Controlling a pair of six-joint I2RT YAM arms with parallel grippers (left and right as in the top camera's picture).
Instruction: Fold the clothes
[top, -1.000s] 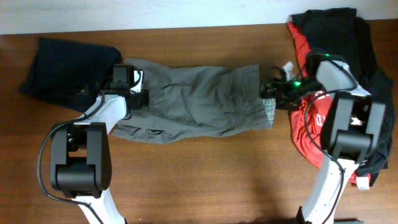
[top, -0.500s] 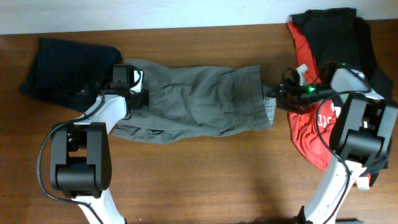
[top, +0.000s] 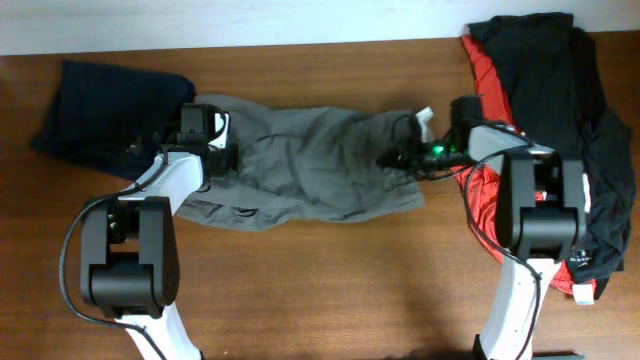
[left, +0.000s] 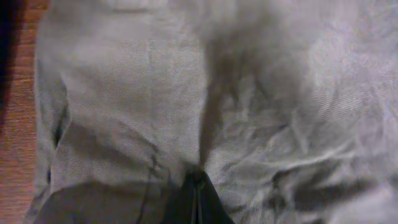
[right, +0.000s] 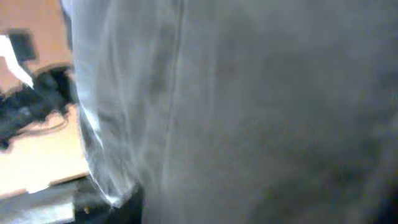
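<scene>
The clothes (top: 310, 160), grey-olive shorts, lie spread across the middle of the table. My left gripper (top: 228, 157) is shut on their left end. In the left wrist view its fingertips (left: 196, 186) meet in a pinch of grey cloth (left: 124, 93), with wrinkles running out from them. My right gripper (top: 392, 158) sits over the shorts' right end and is closing on the cloth there. Blurred grey fabric (right: 261, 112) fills the right wrist view, hiding the jaws except for one dark finger (right: 115, 205) at the lower left.
A dark navy garment (top: 105, 110) lies at the far left, beside the shorts' left end. A pile of red and black T-shirts (top: 560, 120) covers the right side under the right arm. Bare wood (top: 330, 290) lies in front of the shorts.
My right gripper has swung left from beside the shorts' right edge onto the cloth and closed in. The right hem has drawn leftwards with it. The left gripper has stayed still.
</scene>
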